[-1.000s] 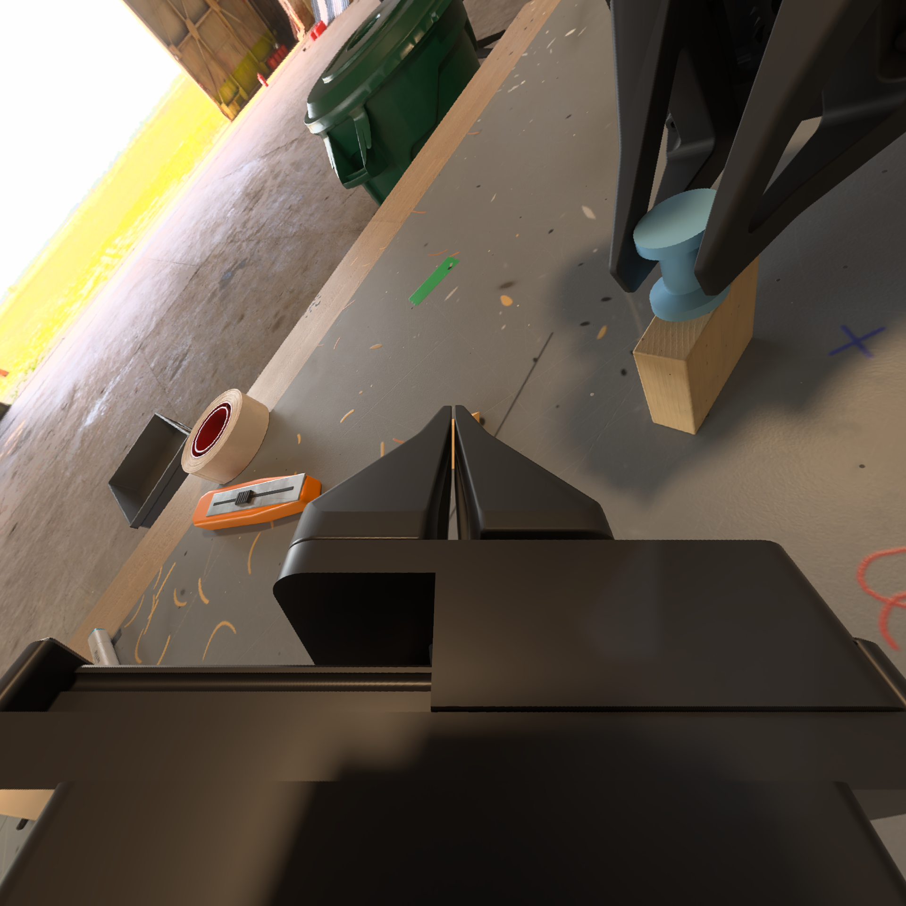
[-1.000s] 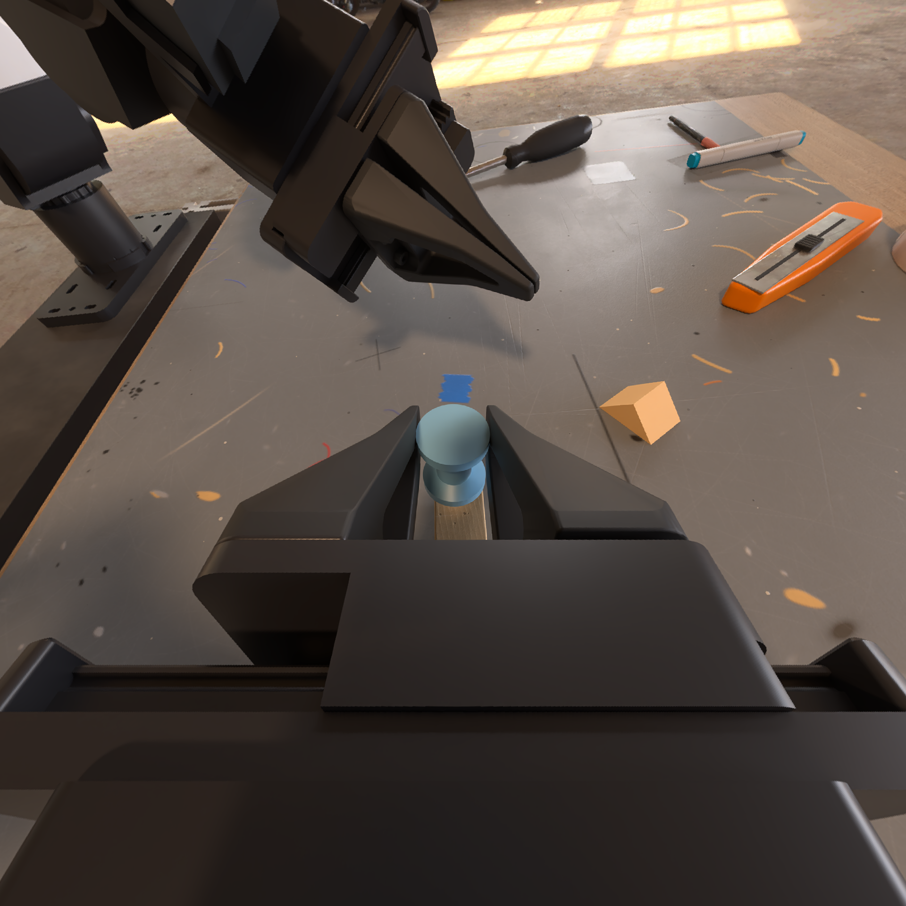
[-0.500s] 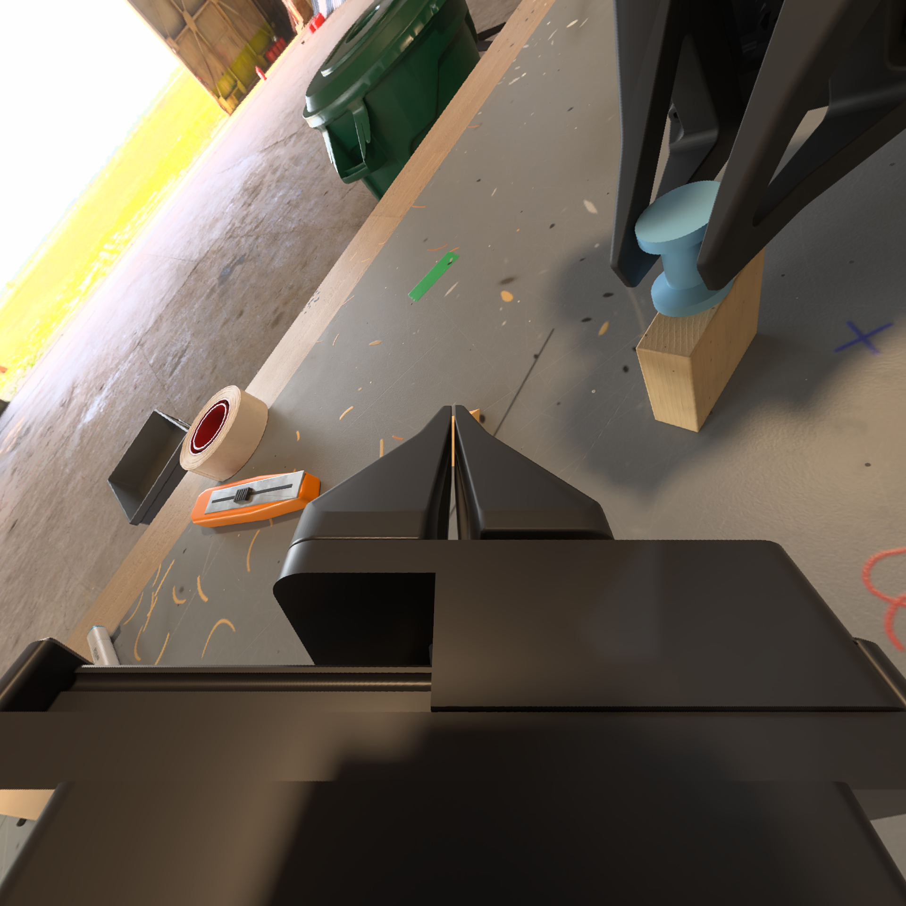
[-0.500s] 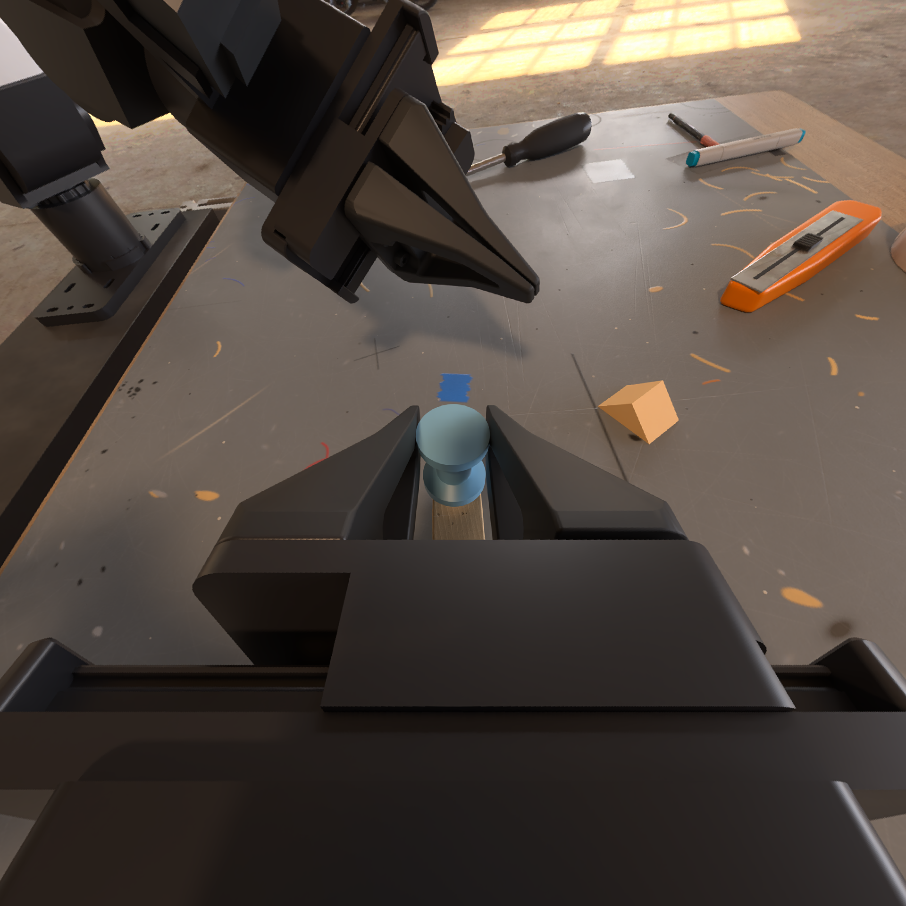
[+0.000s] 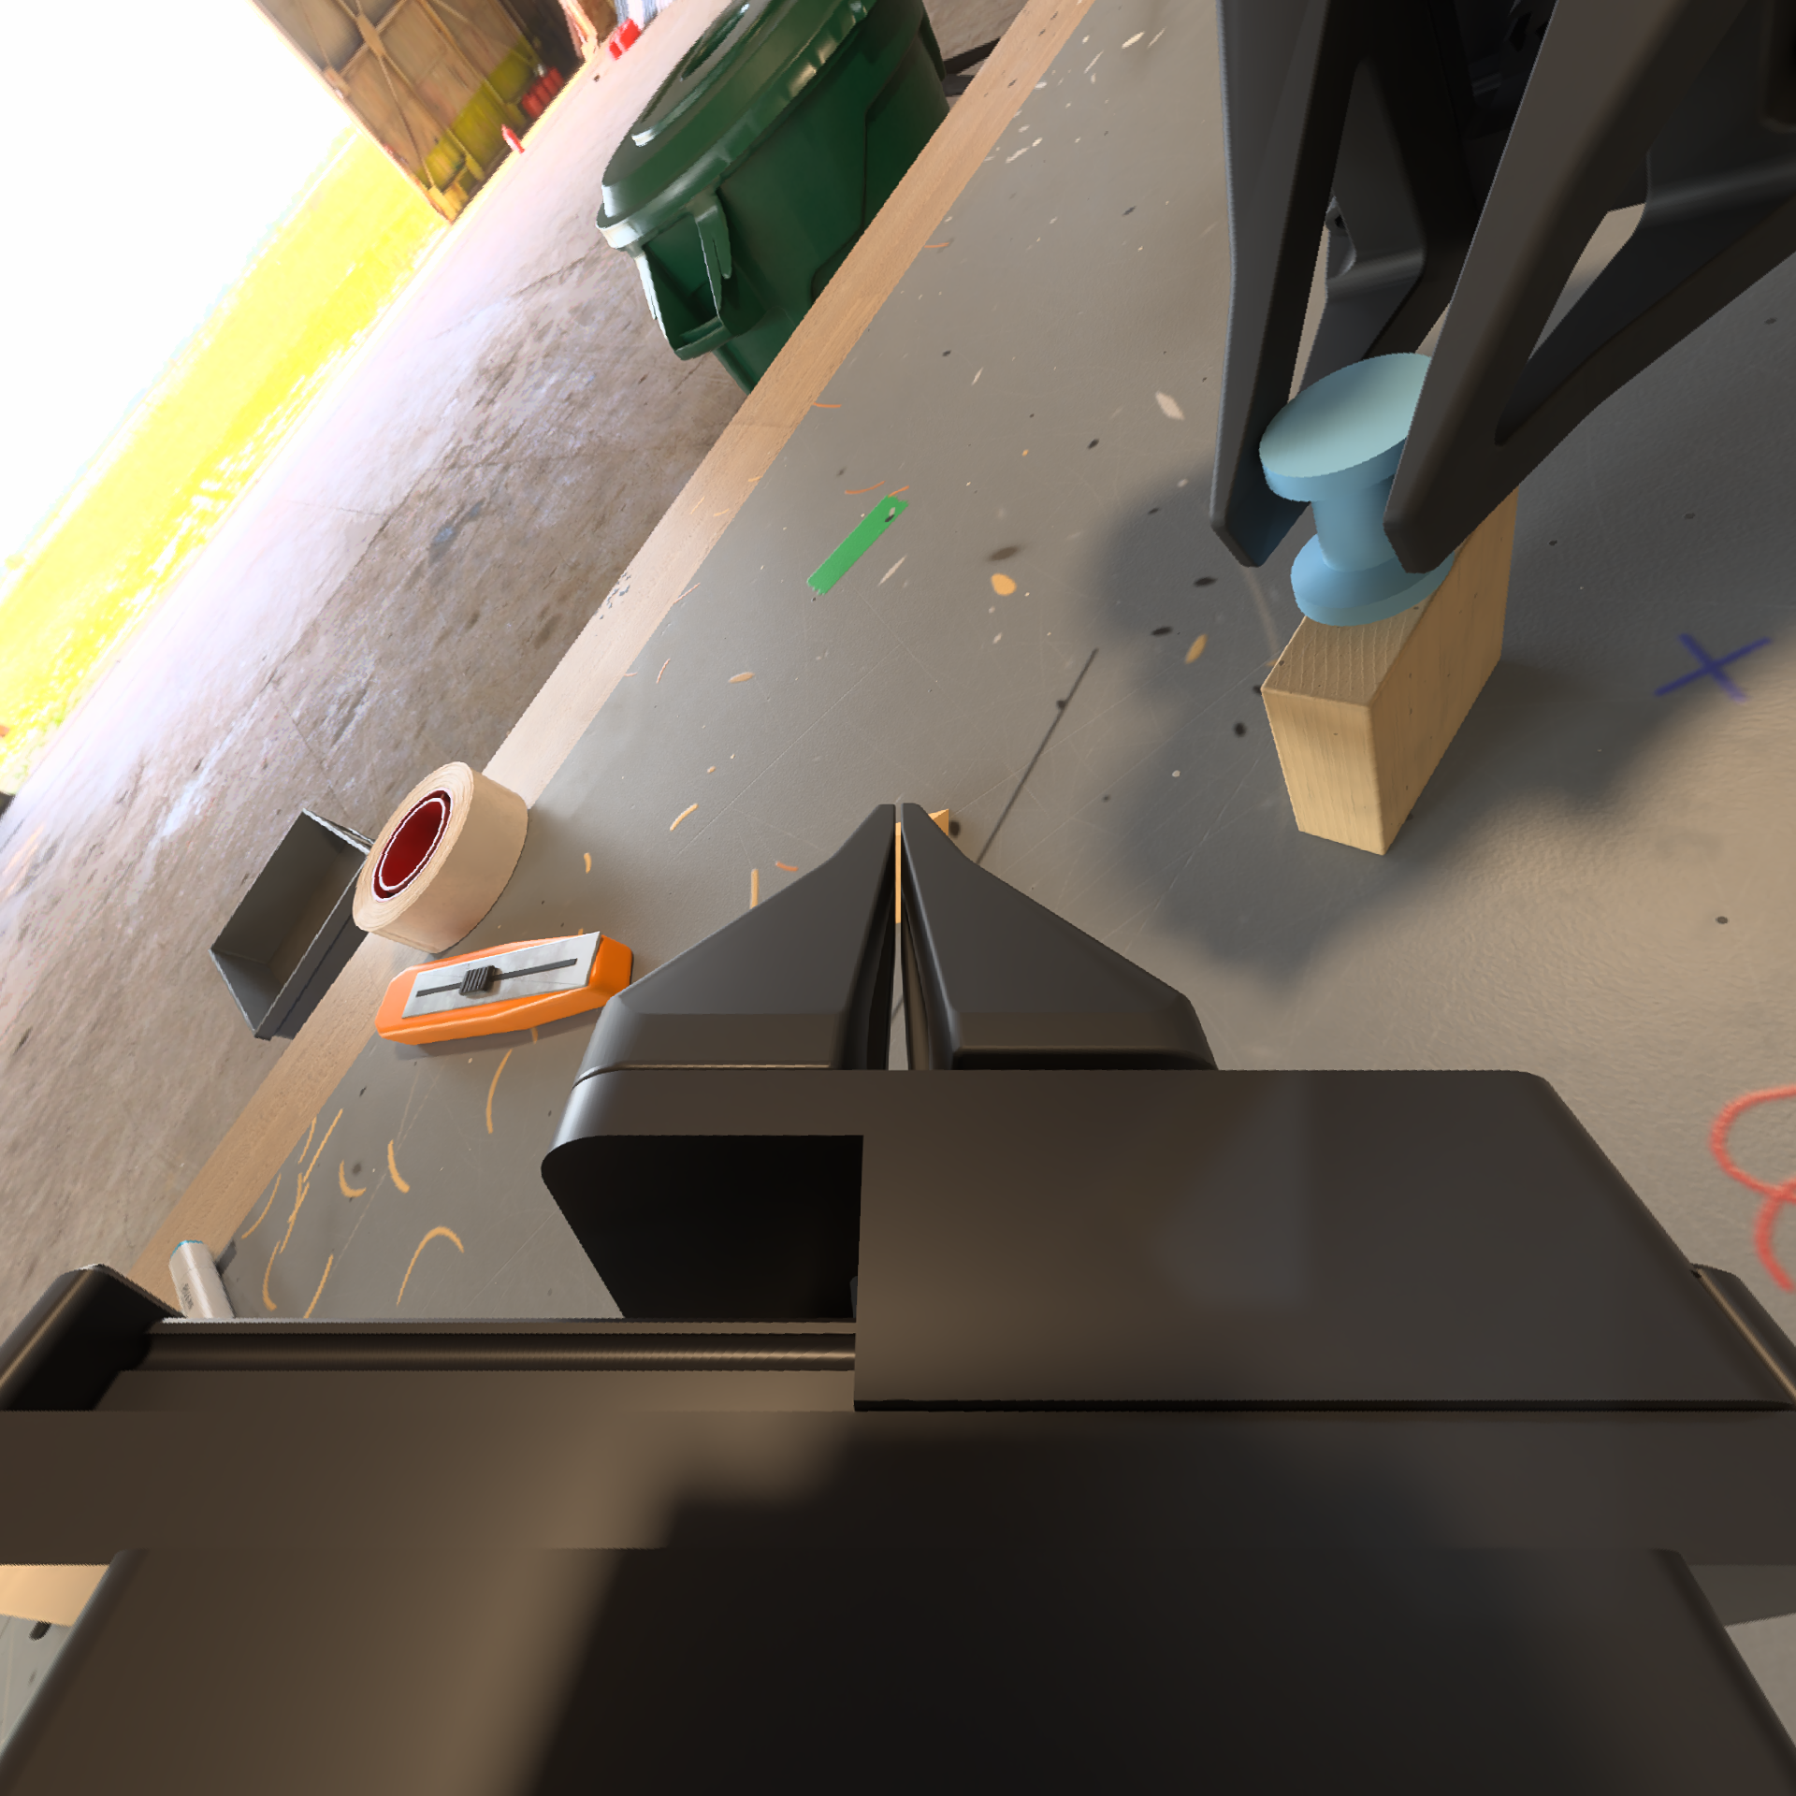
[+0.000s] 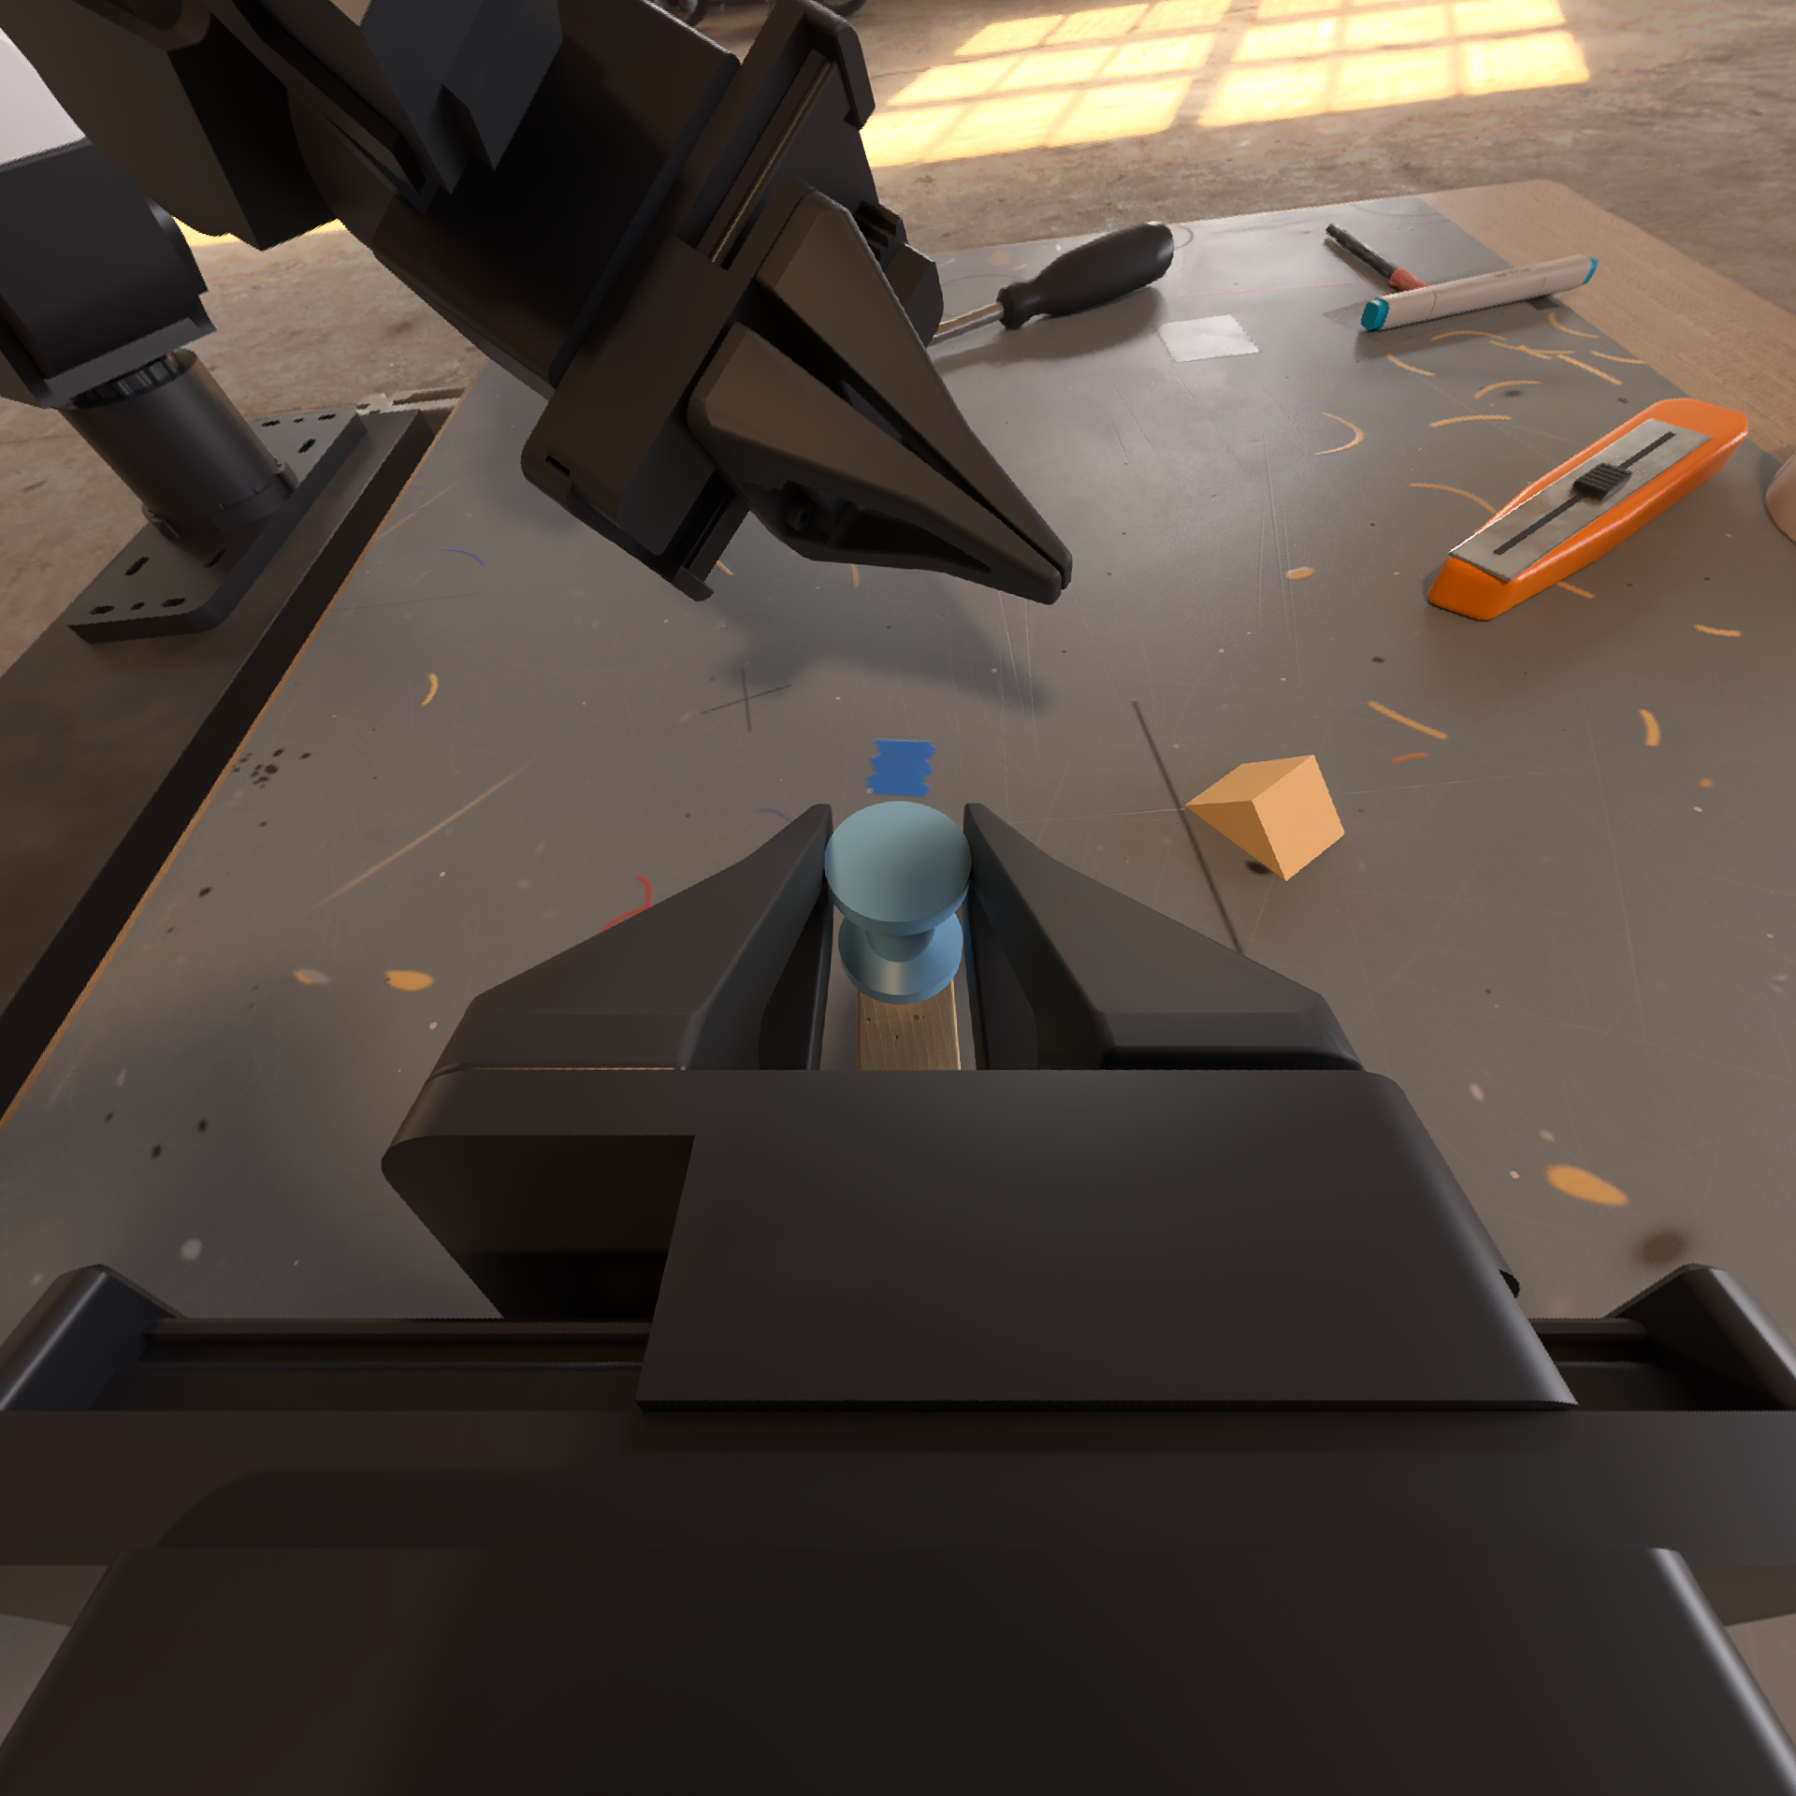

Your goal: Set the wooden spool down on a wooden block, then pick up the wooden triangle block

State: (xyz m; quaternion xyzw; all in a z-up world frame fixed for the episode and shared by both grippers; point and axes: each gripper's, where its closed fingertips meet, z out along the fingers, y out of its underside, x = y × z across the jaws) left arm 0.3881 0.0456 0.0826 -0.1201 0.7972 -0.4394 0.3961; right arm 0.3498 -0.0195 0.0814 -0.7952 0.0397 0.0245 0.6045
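Observation:
The blue wooden spool [image 6: 897, 875] stands upright between the fingers of my right gripper [image 6: 897, 826], which is shut on its head. Its base rests on the top of a pale wooden block [image 6: 909, 1035]. The left wrist view shows the spool [image 5: 1346, 496] on one end of the block [image 5: 1380, 719], with the right gripper's fingers on both sides. The orange wooden triangle block [image 6: 1268, 814] lies on the table to the right of the spool. My left gripper [image 5: 896, 826] is shut and empty, hovering above the table; the triangle block is mostly hidden behind its tips. It also shows in the right wrist view [image 6: 1054, 583].
An orange utility knife [image 5: 505, 986] and a tape roll [image 5: 442, 855] lie near the table's wooden edge. A screwdriver [image 6: 1079, 272] and markers [image 6: 1477, 292] lie at the far end. A green bin [image 5: 777, 175] and a grey tray [image 5: 282, 923] stand on the floor.
Almost nothing. The right gripper keeps the spool on the block, and the left gripper has only drifted slightly.

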